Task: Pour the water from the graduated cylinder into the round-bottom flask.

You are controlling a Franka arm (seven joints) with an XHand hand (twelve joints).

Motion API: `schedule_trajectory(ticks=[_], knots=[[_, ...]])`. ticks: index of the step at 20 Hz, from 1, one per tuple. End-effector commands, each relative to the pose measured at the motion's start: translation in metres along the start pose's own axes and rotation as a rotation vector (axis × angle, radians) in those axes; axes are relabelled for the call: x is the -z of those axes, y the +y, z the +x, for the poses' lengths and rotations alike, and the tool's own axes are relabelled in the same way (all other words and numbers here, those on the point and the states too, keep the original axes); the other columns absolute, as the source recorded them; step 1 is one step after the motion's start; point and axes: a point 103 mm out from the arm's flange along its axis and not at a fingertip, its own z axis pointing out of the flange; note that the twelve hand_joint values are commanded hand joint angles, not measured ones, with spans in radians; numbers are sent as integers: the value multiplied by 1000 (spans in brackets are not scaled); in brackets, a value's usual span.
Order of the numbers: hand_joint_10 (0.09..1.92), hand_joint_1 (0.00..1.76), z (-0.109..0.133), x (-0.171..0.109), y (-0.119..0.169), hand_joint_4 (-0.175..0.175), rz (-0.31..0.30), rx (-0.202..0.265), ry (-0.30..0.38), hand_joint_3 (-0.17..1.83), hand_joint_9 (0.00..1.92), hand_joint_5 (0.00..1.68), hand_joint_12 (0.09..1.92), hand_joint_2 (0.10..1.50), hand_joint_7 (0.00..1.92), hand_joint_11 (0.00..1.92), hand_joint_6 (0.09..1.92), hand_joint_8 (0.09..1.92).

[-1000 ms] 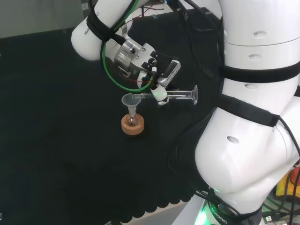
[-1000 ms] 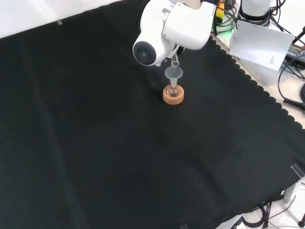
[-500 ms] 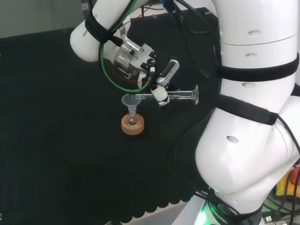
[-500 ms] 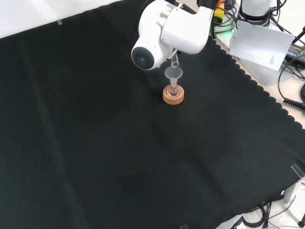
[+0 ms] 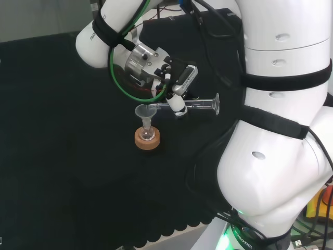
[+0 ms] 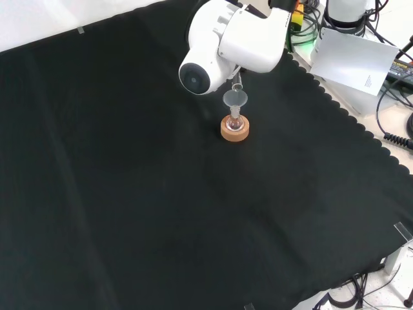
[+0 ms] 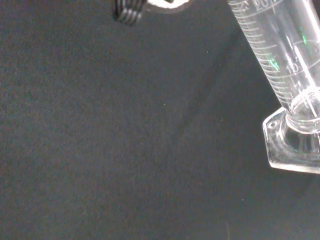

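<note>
The table (image 6: 129, 194) lay under black cloth that covered nearly the whole front view. The white robot arm (image 5: 276, 156) rose at the right of the head view and reached over to the left, and in the front view its big link with the round grey cap (image 6: 193, 76) stood at the top, just above the glassware.

The hand (image 5: 177, 88) hung over the cloth in the head view, its fingers (image 5: 178, 104) curled round the graduated cylinder (image 5: 195, 105) near the middle of the tube. The cylinder lay almost level, its hexagonal foot out to the right in that view and its mouth at the left, just over the rim of the funnel (image 5: 145, 112). In the wrist view the cylinder's printed scale and clear foot (image 7: 295, 140) showed close against the black cloth; whether water was in the tube could not be told.

The clear funnel stood upright in the neck of the small round-bottom flask (image 5: 148, 134), which sat in a cork ring stand (image 5: 147, 140) on the cloth. In the front view the funnel (image 6: 235, 99), flask (image 6: 234, 121) and cork ring (image 6: 234, 131) stood in one upright line just below the arm's capped link.
</note>
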Motion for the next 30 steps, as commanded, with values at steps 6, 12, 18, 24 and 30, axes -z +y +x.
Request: schedule_trajectory(ticks=[6,12,18,24,30], knots=[[87,1142,1,1,1,-175,33,-7,-8,490,1470,947,679,908,1350,1308,1152,156],[87,1142,-2,1,-1,-175,38,-7,-9,489,1470,948,679,908,1350,1310,1150,156],[87,1142,-2,3,0,-175,41,-12,-17,488,1470,949,679,908,1350,1311,1149,156],[87,1142,-3,5,-2,-175,44,-13,-14,488,1470,949,679,908,1349,1312,1148,155],[87,1142,-2,6,-2,-175,42,-10,-16,487,1470,950,678,908,1349,1313,1147,156]])
